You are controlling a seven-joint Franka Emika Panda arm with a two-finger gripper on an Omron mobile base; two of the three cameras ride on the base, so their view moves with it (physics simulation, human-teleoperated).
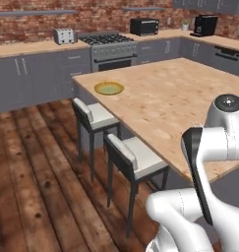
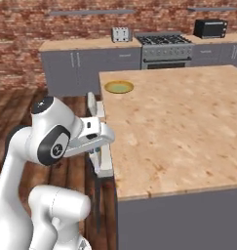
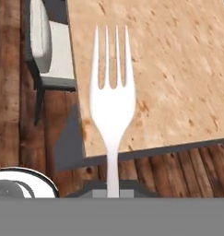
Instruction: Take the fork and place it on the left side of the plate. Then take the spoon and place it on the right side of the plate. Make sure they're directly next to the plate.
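A white fork (image 3: 112, 106) stands up from the bottom of the hand view, tines pointing away over the near left corner of the island counter (image 3: 168, 69). My gripper (image 3: 112, 192) is shut on the fork's handle. In the right base view the gripper (image 2: 95, 155) hangs low beside the island's left edge, close to its near corner. The plate (image 1: 109, 88), yellow-rimmed with a pale green centre, lies at the far left corner of the island (image 2: 119, 87), well away from the gripper. The spoon is out of view.
Two white-seated stools (image 1: 135, 157) (image 1: 95, 117) stand along the island's left side, one (image 3: 49, 50) just beside the gripper. Wood floor lies to the left. A stove (image 1: 108, 47), toaster (image 1: 64, 35), microwave (image 1: 144, 26) and coffee machine (image 1: 205, 24) line the back counters.
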